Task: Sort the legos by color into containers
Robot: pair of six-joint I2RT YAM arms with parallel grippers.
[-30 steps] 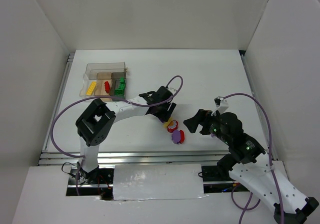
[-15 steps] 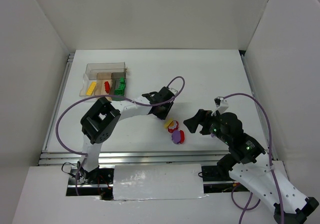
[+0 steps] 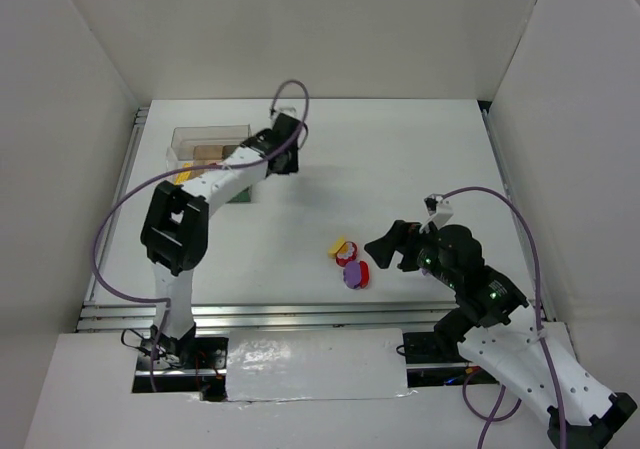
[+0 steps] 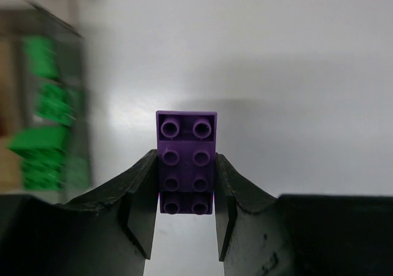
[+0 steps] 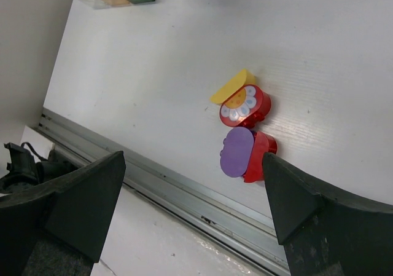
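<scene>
White table, white enclosure walls

A purple brick, two studs wide and four long, is clamped between the fingers of the left end effector, studs facing the wrist camera. Green pieces lie blurred in a compartment of the clear box. Clustered on the table are a yellow half-disc, a red round piece with a white flower face, and a purple disc against a red block.

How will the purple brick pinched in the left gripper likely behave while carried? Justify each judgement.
Probably stiff: the purple brick shows straight edges under the left gripper squeeze. Likely light: small moulded plastic. It might pivot, since part of it projects beyond the grip.
</scene>
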